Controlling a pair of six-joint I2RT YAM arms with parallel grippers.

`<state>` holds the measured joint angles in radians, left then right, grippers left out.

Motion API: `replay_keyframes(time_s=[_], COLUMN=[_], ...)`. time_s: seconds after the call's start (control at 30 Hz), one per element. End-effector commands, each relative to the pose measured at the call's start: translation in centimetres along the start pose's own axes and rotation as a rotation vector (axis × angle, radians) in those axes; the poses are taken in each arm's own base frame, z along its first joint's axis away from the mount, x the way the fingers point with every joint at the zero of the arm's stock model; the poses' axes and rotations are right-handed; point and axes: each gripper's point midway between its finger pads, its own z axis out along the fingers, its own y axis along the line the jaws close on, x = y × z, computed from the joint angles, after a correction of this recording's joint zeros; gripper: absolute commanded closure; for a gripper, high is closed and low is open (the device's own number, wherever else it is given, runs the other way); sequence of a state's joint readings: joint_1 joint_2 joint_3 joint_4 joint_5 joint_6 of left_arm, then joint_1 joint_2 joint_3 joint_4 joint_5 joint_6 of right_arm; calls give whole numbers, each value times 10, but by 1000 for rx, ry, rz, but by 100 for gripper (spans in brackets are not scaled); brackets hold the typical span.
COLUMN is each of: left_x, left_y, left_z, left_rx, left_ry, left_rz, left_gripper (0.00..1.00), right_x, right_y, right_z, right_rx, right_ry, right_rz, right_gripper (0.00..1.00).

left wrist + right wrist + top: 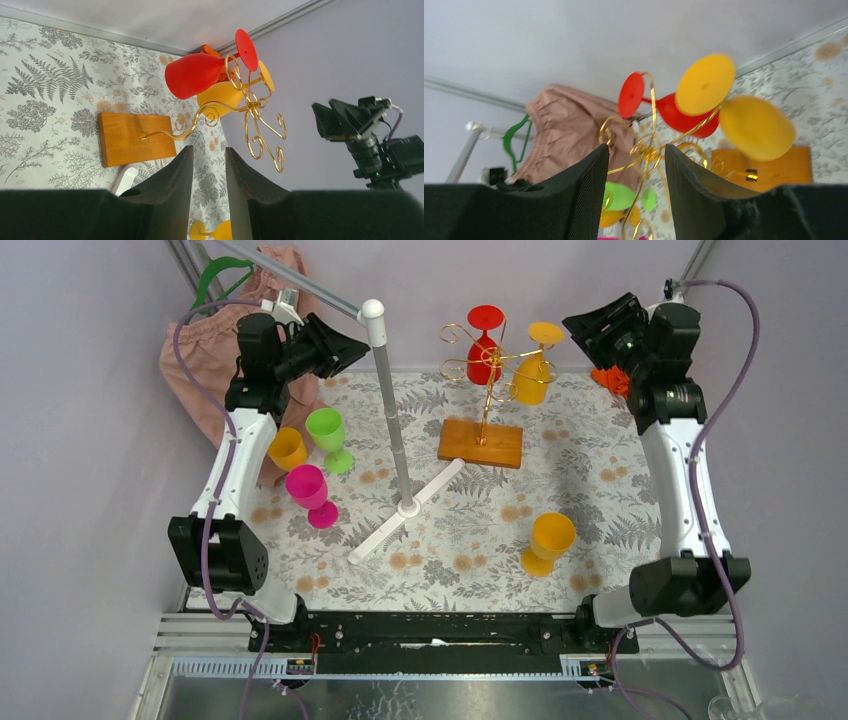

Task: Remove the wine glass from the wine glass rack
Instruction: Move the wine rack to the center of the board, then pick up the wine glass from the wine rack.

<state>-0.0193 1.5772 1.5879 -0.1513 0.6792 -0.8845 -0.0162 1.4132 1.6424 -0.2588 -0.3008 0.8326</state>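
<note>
Rack stands on its wooden base at the back of the table. A red glass and a yellow glass hang bowl-down from its scroll arms. In the right wrist view the yellow glass is blurred, and the base is partly hidden behind a finger. Both glasses hang between the two raised grippers, touching neither. The left gripper has its fingers part-spread with nothing between them. The right gripper, near the yellow glass, is likewise spread and grips nothing.
</note>
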Motion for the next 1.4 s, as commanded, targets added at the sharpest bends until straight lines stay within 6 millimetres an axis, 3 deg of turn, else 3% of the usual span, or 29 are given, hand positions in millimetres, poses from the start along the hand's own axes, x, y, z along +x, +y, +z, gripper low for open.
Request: replay_keyframes(time_s=[0.0, 0.27, 0.77, 0.93, 1.07, 1.27, 1.37], left_x=[5, 4, 6, 7, 8, 9, 10], left_y=[-1, 0, 20, 24, 26, 27, 27], left_z=[-2, -3, 9, 11, 12, 12, 12], left_rx=[1, -15, -49, -54, -56, -54, -55], left_ry=[16, 17, 38, 42, 47, 51, 53], left_rz=[21, 16, -1, -2, -5, -8, -8], left_gripper=[63, 63, 64, 64, 64, 65, 65], right_x=[-23, -23, -2, 5, 3, -3, -5], right_y=[-29, -58, -67, -69, -71, -78, -79], right_z=[29, 70, 117, 121, 116, 112, 111], right_rx=[102, 119, 27, -11, -22, -10, -6], right_ry=[-56, -17, 107, 131, 108, 78, 68], right_rz=[-66, -42, 77, 130, 166, 190, 191], right_gripper=[48, 48, 50, 58, 62, 77, 79])
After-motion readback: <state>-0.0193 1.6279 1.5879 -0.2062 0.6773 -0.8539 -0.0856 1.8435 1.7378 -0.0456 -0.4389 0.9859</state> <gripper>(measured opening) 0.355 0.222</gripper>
